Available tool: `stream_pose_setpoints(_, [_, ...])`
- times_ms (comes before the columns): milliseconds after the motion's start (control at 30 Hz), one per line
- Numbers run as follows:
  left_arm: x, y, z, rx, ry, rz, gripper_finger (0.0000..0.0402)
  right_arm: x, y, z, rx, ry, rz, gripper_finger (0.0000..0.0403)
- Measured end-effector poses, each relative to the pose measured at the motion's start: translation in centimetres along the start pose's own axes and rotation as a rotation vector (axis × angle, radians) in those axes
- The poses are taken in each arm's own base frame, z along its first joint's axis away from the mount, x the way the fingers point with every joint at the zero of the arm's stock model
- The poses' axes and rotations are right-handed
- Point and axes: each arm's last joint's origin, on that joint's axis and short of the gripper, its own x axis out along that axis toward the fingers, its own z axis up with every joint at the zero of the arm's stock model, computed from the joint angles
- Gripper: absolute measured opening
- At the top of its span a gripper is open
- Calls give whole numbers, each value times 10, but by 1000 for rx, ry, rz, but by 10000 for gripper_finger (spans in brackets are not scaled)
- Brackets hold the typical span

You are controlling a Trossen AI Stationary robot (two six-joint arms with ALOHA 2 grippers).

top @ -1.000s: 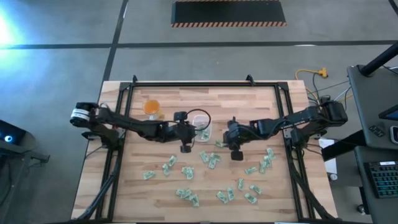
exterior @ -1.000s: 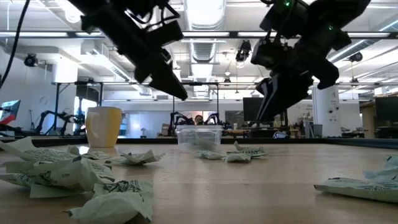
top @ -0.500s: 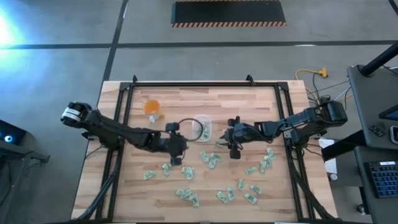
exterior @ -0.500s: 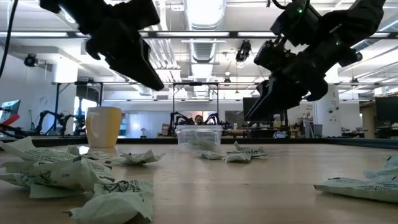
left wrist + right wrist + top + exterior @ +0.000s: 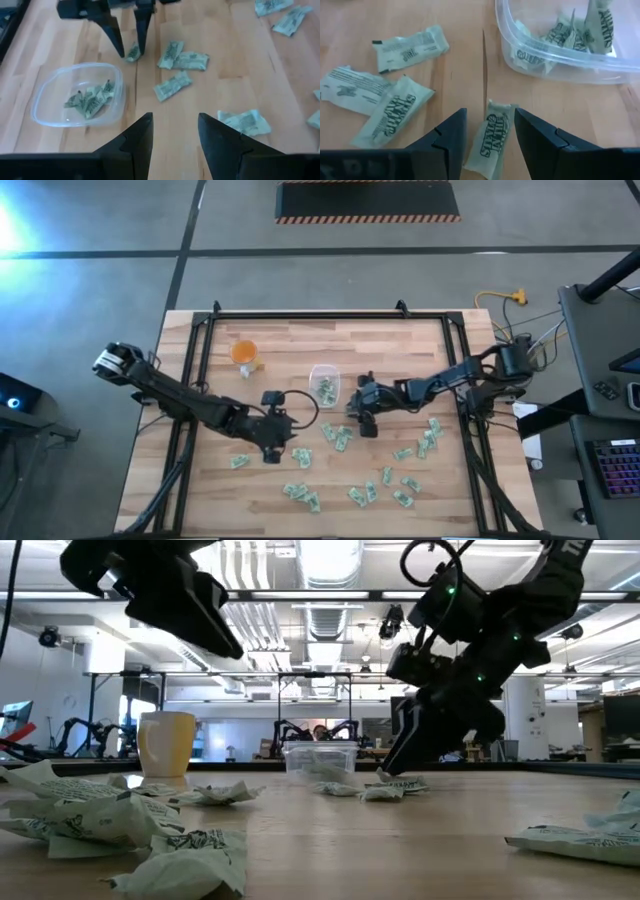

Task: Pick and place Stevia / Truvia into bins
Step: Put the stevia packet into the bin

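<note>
The clear tub [image 5: 324, 386] sits near the middle of the wooden table [image 5: 300, 340], with a small orange cup [image 5: 244, 352] off to one side. A handful of green and white sweetener packets [image 5: 560, 35] already lie inside it, so a start has been made. Most of the work looks left, though: many more packets [image 5: 300, 495] are scattered loose over the near half of the table.

The right claw [image 5: 489, 130] is down at the wood just beside the tub, fingers spread, straddling 1 packet [image 5: 492, 131] without pinching it yet. I'd judge it is about to grab that one.

The left claw [image 5: 174, 131] hangs over the table farther from the tub, also spread and carrying nothing, with loose packets lying ahead of it
</note>
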Motion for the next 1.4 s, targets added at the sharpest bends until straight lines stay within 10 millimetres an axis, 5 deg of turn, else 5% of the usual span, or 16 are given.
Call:
stream_pose_setpoints(367, [-2,0,-1,-1,7,-3,140,3,-7,-3,17,72,-17,123])
stream_pose_setpoints(733, [-2,0,-1,-2,7,-3,140,1,-7,0,-42,74,-22,14])
stream_pose_setpoints(967, [-1,0,-6,-13,38,1,140,-21,-14,7,-50,104,-233,9])
stream_pose_setpoints(1167, [4,-1,-25,-90,91,11,140,-45,-21,38,-28,-102,-435,9])
stream_pose_setpoints(1400, [8,-3,-45,-210,174,-15,140,-37,-20,54,-110,-260,-289,9])
